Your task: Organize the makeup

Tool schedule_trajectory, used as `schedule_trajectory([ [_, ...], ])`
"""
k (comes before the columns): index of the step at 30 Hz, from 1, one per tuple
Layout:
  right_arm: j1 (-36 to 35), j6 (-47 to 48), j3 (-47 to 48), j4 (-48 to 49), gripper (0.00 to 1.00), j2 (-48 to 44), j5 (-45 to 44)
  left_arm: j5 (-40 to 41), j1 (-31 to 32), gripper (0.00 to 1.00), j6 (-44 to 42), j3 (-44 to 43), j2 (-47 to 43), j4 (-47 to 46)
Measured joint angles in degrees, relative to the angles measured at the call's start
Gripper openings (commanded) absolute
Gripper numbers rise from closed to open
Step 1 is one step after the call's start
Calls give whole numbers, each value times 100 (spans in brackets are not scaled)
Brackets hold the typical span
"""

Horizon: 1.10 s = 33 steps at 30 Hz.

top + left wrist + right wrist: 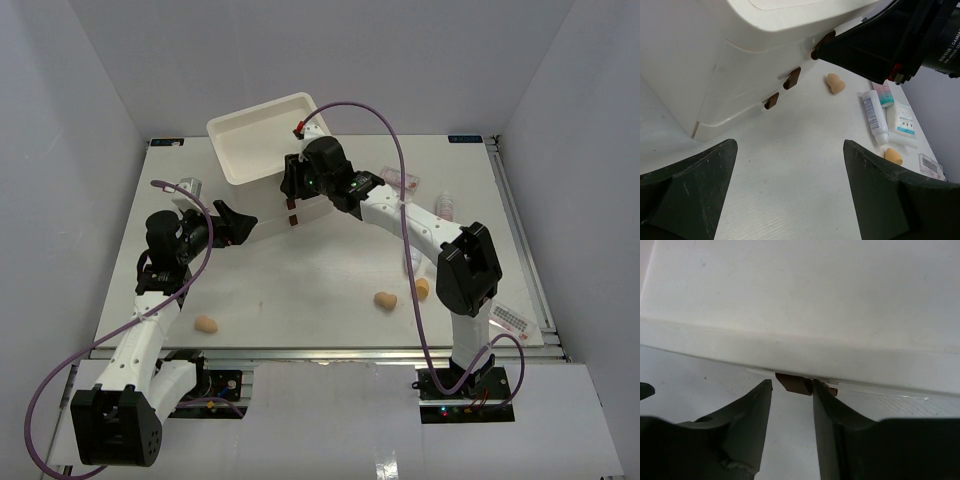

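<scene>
Big white box at the upper middle of the top view, turned a bit crooked. Has a top like a shallow tray. Has three drawers, one above the other, each with a brown handle. Cannot see inside the drawers.

Makeup all loose on the surface. Three tan sponges low in the top view: one at the lower left, two near each other right of the middle. White tube and clear sachet just beside each other at the right of the left wrist view. Pink-red packet at the upper right of the surface.

Right gripper reaches in from the right to the front of the box, at the top handle. Jaws a little apart, one on each side of that handle. Cannot tell if pinching it.

Left gripper points at the box front from the lower left, not touching it. Jaws wide apart, holding nothing.
</scene>
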<state>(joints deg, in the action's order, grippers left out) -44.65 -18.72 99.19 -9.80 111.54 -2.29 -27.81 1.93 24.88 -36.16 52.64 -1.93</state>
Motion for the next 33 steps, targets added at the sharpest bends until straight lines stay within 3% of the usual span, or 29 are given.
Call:
schedule_trajectory([
  [1,-20,6,10,-7,16,13,-79,0,0,98,0,0,0,1],
  [5,-49,25,14,-46,8,42,-309,0,0,98,0,0,0,0],
  [13,-50,70,-81,1,8,-5,-323,-2,0,98,0,0,0,0],
  [33,-50,120,-1846,349,8,-1343,105,-2,0,98,0,0,0,0],
])
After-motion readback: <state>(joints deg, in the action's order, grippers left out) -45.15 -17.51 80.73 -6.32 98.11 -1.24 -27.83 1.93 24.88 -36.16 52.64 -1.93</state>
